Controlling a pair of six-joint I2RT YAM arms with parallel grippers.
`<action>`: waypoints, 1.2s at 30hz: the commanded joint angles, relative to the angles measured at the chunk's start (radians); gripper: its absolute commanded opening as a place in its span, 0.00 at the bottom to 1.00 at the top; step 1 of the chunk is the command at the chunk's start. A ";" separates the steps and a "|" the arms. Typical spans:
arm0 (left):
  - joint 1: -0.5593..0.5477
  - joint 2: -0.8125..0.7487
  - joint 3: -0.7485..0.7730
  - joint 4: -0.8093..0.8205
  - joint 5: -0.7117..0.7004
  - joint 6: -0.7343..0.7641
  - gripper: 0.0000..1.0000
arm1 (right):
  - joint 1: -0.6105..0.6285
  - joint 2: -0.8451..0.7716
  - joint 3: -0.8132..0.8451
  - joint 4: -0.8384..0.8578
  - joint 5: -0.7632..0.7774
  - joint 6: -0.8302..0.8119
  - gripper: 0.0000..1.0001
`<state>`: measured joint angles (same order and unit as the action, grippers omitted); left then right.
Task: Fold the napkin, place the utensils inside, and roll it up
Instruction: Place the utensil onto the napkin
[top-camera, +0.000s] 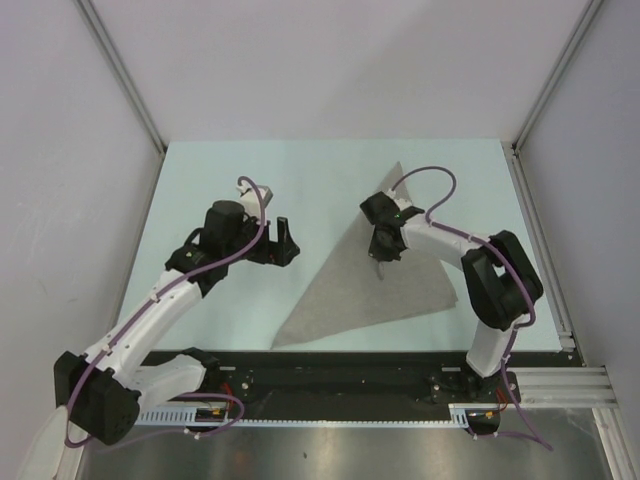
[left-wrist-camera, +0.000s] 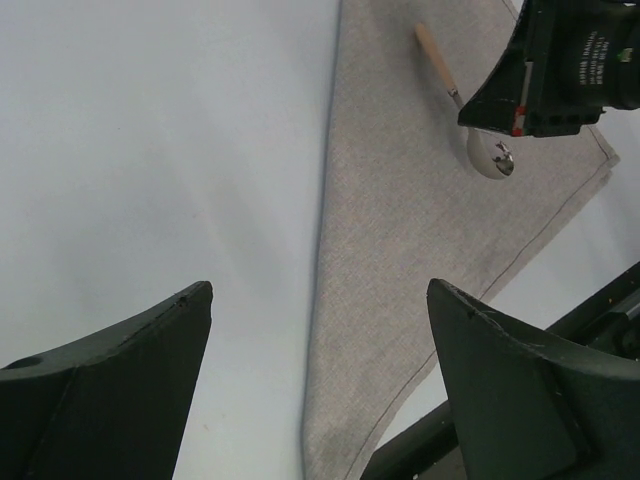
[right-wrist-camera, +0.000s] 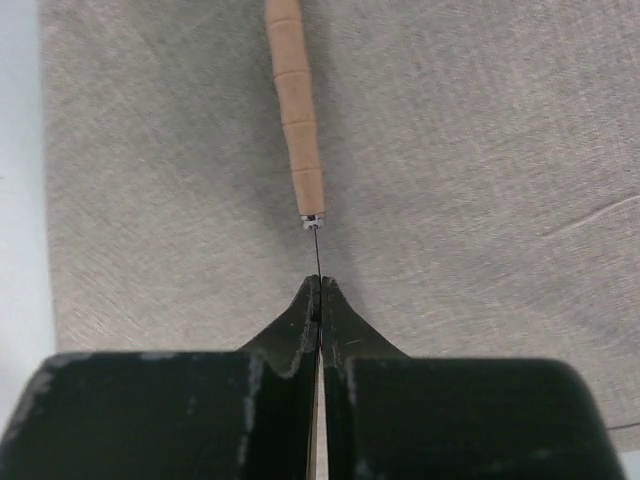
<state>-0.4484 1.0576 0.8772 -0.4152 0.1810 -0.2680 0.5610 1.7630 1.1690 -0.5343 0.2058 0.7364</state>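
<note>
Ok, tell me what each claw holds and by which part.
Right claw grips the spoon by its thin metal neck, below the wooden handle. Left claw is open, empty.

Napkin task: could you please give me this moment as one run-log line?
napkin: folded into triangle | right gripper: shut on spoon neck, over napkin | left gripper: open, empty, over table beside napkin
</note>
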 joint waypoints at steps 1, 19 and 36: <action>0.008 -0.054 -0.004 0.003 0.011 0.023 0.93 | 0.079 0.097 0.170 -0.191 0.220 0.132 0.00; 0.010 -0.177 -0.035 0.000 0.017 0.023 0.94 | 0.231 0.535 0.758 -0.607 0.361 0.207 0.10; 0.011 -0.197 -0.041 0.006 -0.058 0.052 0.94 | 0.162 0.210 0.566 -0.307 0.129 0.100 0.56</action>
<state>-0.4465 0.8864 0.8452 -0.4301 0.1513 -0.2497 0.7753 2.1525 1.7977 -0.9474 0.3885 0.8623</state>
